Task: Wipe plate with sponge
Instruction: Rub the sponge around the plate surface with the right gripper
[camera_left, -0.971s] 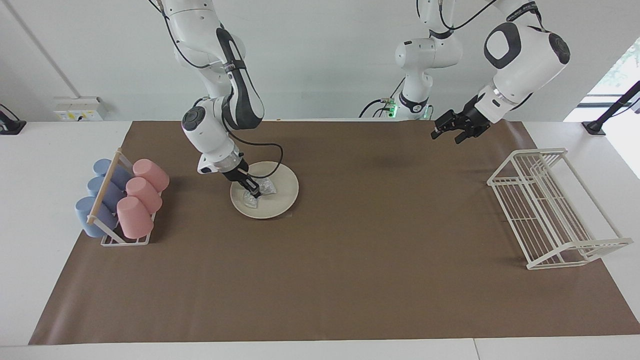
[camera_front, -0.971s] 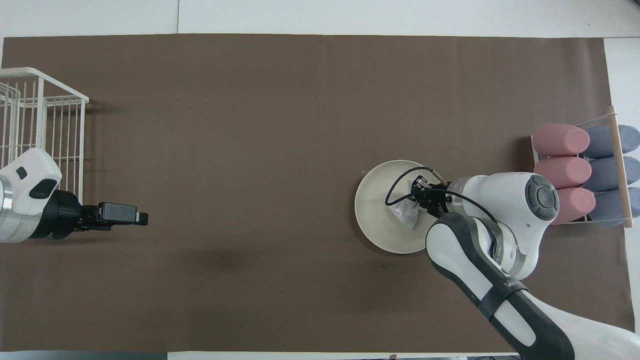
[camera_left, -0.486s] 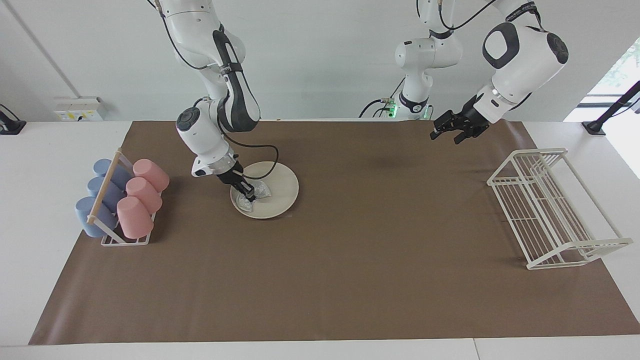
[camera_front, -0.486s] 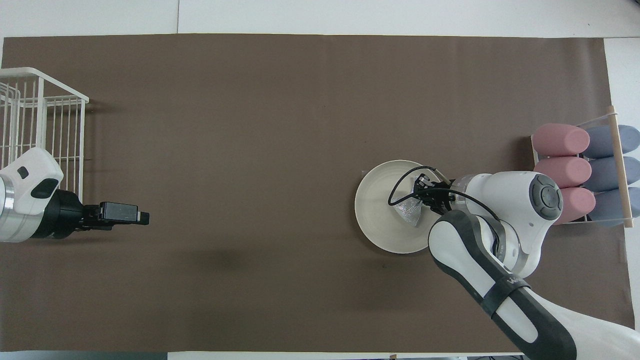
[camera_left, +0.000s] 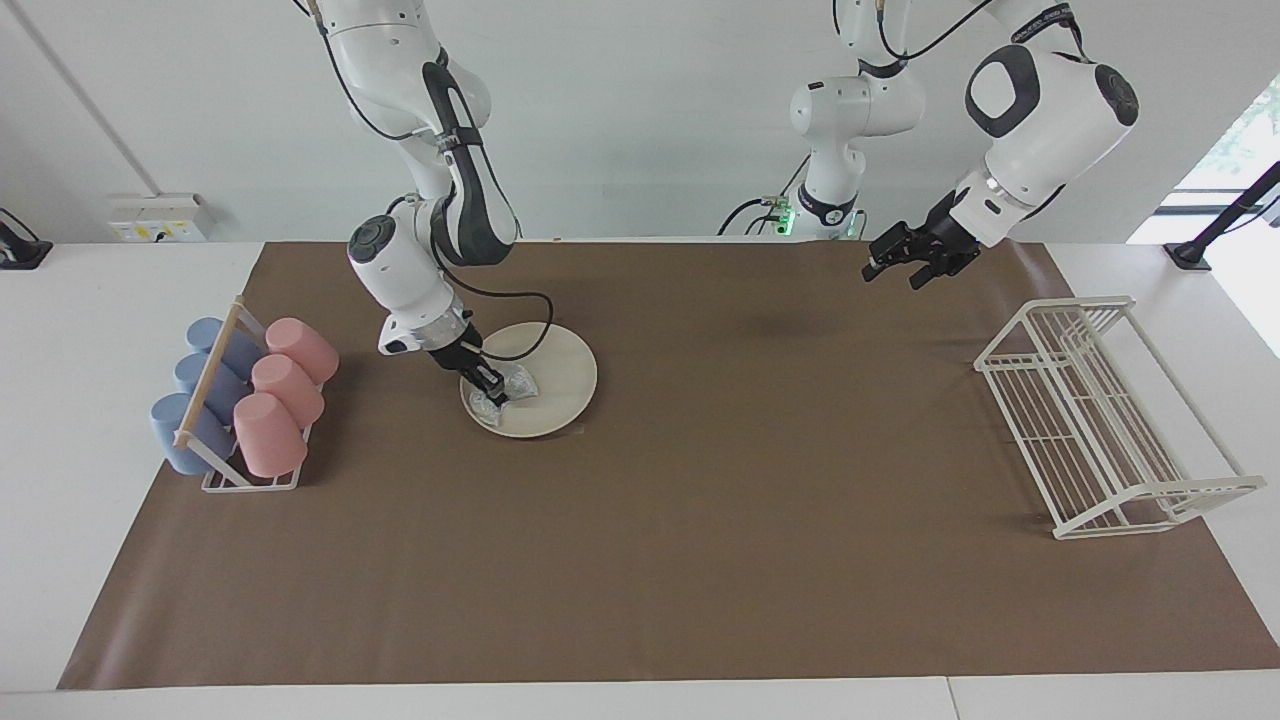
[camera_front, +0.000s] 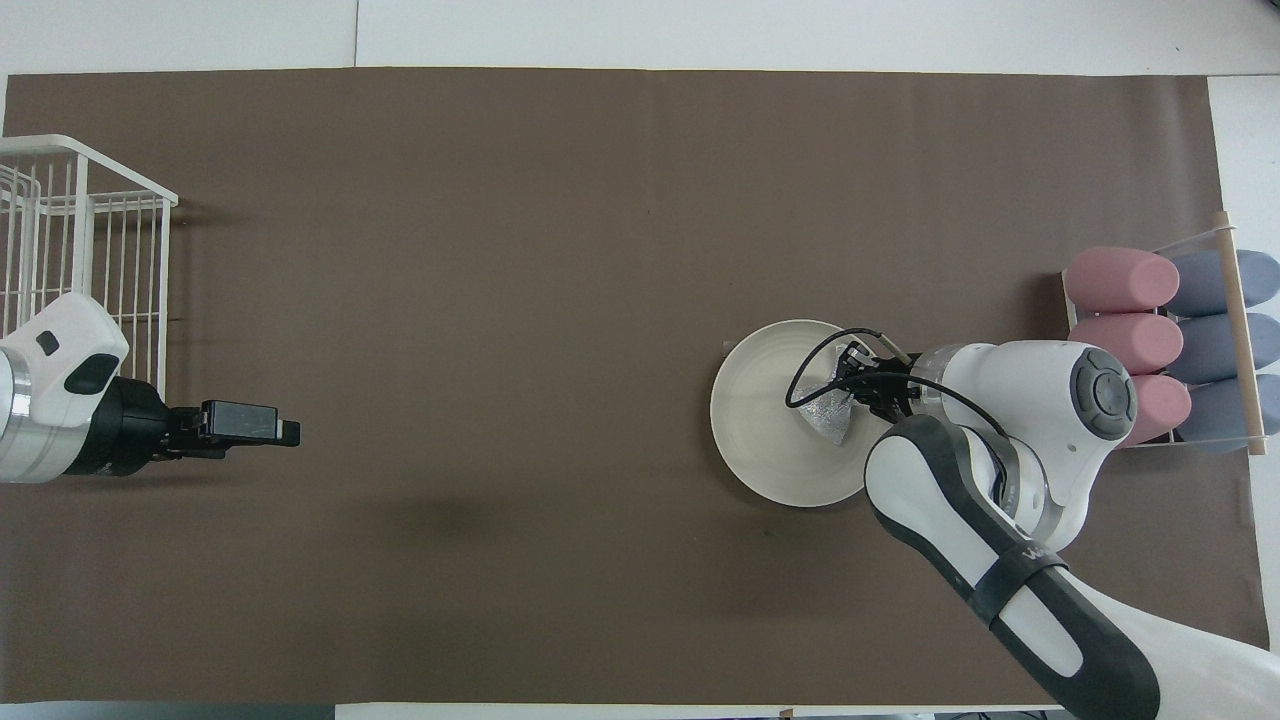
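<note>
I read right gripper (camera_left: 494, 388) clenched on sponge (camera_left: 508, 386), left-centre of frame | pressed on plate (camera_left: 560, 375) at cup-side edge; bare plate lies frame-right | left gripper (camera_left: 893, 262) waits upper right, open and empty

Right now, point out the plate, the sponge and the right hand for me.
plate (camera_left: 560, 385): facing view, bare surface by its rim.
sponge (camera_left: 518, 382): facing view, the silvery pad's exposed part.
right hand (camera_left: 497, 391): facing view, between its fingertips, shut on the sponge.

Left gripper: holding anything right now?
No. The left gripper hangs bare over the brown mat, while the sponge is on the plate under the right gripper.
</note>
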